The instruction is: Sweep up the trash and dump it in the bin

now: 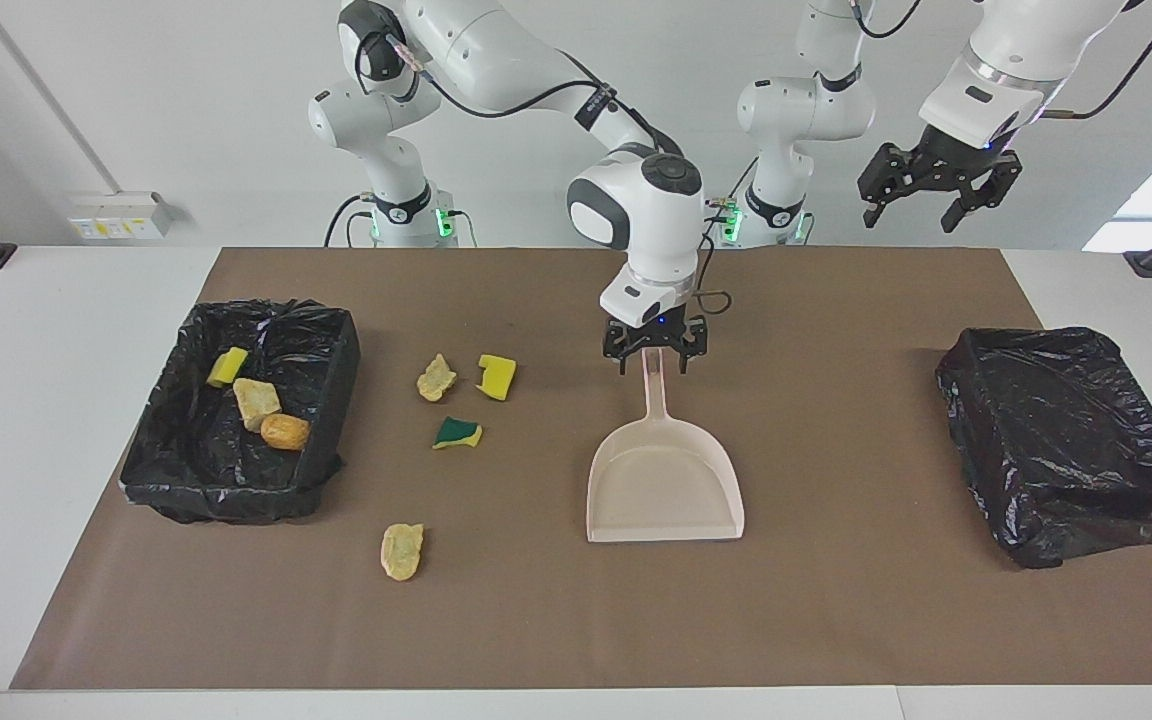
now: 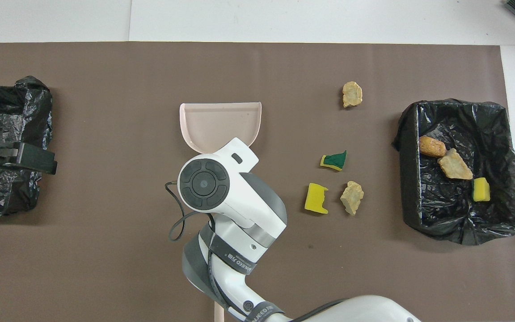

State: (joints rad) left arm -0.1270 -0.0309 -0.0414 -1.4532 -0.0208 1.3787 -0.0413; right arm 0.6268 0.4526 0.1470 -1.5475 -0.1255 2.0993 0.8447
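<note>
On the brown mat [image 1: 836, 600], the right gripper [image 1: 653, 358] is hanging wide-jawed over the dustpan [image 1: 664, 485] handle; the left gripper [image 1: 939, 190] is waiting above, open.

Both arms [image 1: 496, 60] were glossy white with grey joint bands, black pincers [image 1: 654, 358], black cables looped along them, and green lights glowing at their bases [image 1: 441, 220].

White table [image 1: 56, 400], brown mat [image 1: 836, 620] (covering most of it), plain pale wall [image 1: 186, 100], wall socket [image 1: 119, 214]
</note>
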